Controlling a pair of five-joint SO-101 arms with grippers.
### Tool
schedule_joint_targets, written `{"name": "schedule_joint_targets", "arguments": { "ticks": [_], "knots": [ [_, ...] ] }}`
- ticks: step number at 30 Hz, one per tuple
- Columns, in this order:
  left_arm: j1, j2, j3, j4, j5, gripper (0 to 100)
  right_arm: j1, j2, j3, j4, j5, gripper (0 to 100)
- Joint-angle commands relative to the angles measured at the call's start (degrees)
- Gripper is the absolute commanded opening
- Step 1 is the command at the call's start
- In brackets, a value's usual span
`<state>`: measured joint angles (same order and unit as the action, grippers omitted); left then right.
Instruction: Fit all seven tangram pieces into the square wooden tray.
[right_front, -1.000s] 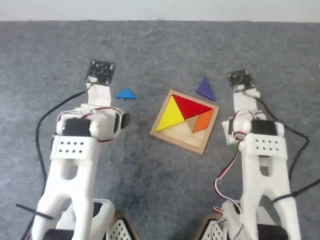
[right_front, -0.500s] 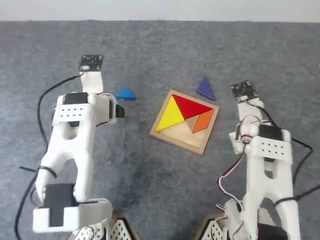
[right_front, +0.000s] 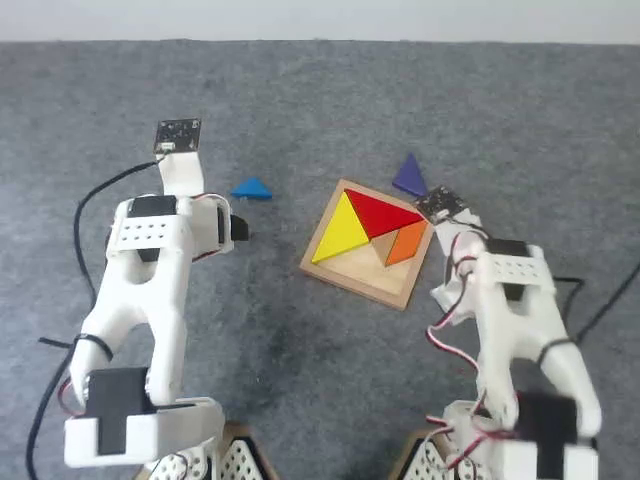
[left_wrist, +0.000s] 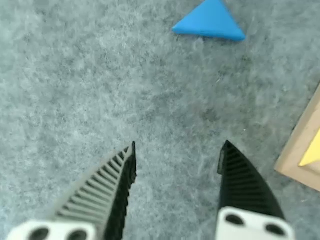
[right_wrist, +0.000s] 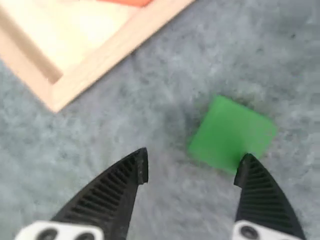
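On the grey carpet (right_front: 300, 100), the square wooden tray (right_front: 372, 272) holds a yellow triangle (right_front: 340, 230), a red triangle (right_front: 385, 213) and an orange piece (right_front: 405, 242). A blue triangle (right_front: 251, 189) lies to its left, a purple triangle (right_front: 410, 176) by its far corner. The left gripper (left_wrist: 179, 145) hangs spread above bare carpet; the right gripper (right_wrist: 195, 153), also spread, hangs at a green square (right_wrist: 231, 134) beside the tray.
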<state>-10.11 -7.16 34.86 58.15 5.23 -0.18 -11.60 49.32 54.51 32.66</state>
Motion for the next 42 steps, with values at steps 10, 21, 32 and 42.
{"name": "schedule_joint_targets", "arguments": {
  "ticks": [10, 21, 32, 42],
  "knots": [
    [-0.26, -1.67, -0.31, -1.23, 0.26, 26, 0.13, 10.68, -9.67, -0.57, -6.68, 15.7],
    [-0.26, -1.14, -0.22, -2.37, 0.26, 26, 3.21, 6.02, -9.85, 0.84, -6.77, 5.2],
    [-0.18, -1.14, -0.22, -2.37, 0.26, 26, -2.77, -3.65, -9.93, 3.82, -24.44, 20.3],
    [0.0, -1.32, 0.57, -2.46, 0.26, 26, -10.77, -1.63, -11.43, 2.24, -30.42, 21.8]
  ]
}}
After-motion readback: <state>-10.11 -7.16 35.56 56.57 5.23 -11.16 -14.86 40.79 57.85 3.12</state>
